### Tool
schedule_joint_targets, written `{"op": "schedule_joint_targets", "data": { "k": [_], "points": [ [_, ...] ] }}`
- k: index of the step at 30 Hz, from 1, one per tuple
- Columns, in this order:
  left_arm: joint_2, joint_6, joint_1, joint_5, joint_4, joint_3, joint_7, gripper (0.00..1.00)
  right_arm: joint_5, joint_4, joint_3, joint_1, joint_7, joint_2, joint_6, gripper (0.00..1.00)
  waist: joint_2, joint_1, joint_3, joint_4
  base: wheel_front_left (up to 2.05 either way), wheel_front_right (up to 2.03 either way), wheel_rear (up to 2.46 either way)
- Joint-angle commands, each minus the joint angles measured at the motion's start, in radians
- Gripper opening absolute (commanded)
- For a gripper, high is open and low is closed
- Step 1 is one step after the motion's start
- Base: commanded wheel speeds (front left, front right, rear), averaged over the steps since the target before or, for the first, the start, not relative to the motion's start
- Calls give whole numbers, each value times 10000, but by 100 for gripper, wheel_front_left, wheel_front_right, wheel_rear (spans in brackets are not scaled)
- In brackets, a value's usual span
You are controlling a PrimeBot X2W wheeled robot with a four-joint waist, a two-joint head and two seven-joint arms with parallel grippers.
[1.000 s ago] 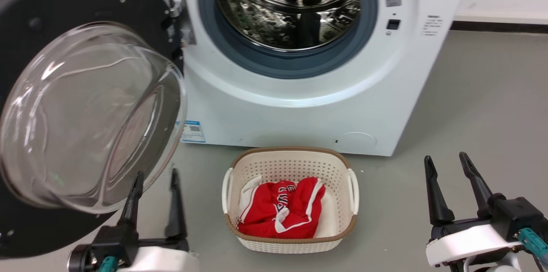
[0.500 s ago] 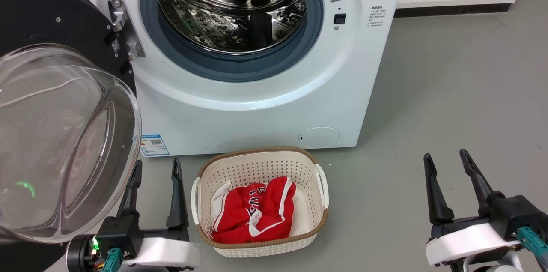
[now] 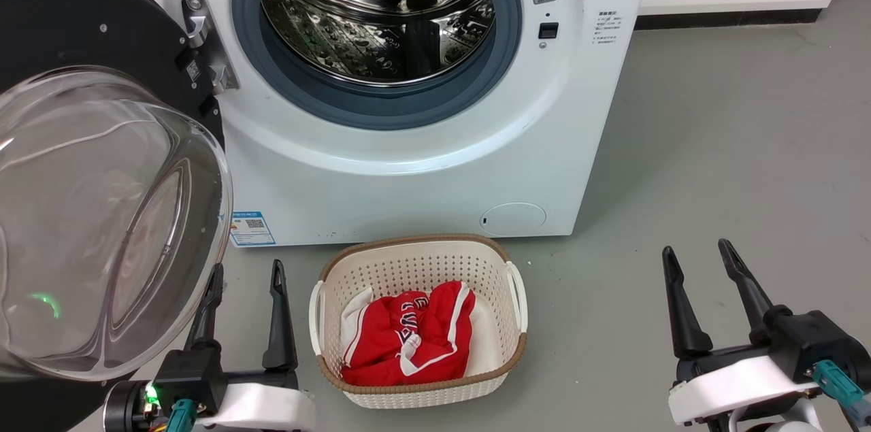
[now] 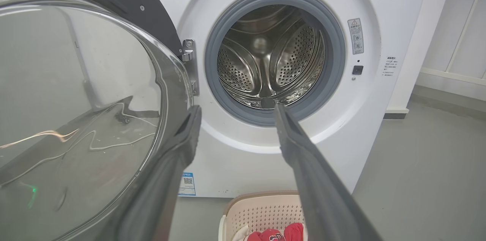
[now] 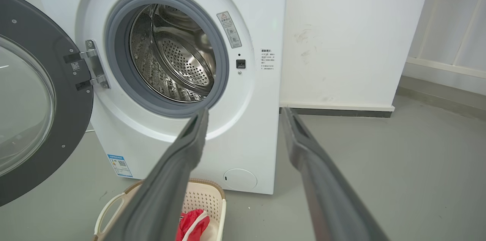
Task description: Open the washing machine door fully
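While the washing machine door (image 3: pixel 102 214) stands swung wide on its hinge, up and to the left of the left gripper (image 3: pixel 247 267), its glass bowl comes close beside the nearer finger; whether they touch cannot be told. Those fingers are apart and empty. Between the two grippers a cream laundry basket (image 3: pixel 415 246) holding a red garment (image 3: pixel 415 340) sits on the floor (image 3: pixel 714 146) before the washing machine (image 3: pixel 408 173). The right gripper (image 3: pixel 696 248) has its fingers spread, holding nothing.
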Motion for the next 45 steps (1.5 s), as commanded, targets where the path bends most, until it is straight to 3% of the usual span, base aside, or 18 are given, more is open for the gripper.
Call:
{"op": "schedule_joint_targets", "data": {
  "k": [1,14,15,18,45],
  "points": [
    [-7,40,117,85,34,5,-21,100,41,27,16,2,-59,17,-5,100,0,0,-15,16,0,0,0],
    [-10,24,133,44,108,30,-21,100,115,89,64,0,-40,17,-5,100,0,0,-9,9,0,0,0],
    [-2,-3,42,50,86,38,0,0,96,63,58,2,-35,0,2,0,0,0,-9,10,0,0,0],
    [-6,-24,154,-69,297,20,12,0,213,247,86,115,-38,0,2,0,0,1,-10,13,0,0,0],
    [206,-649,-455,-5403,1065,263,1069,0,5618,852,-40,-341,795,-257,1,0,0,1,-40,98,0,0,0]
  ]
}}
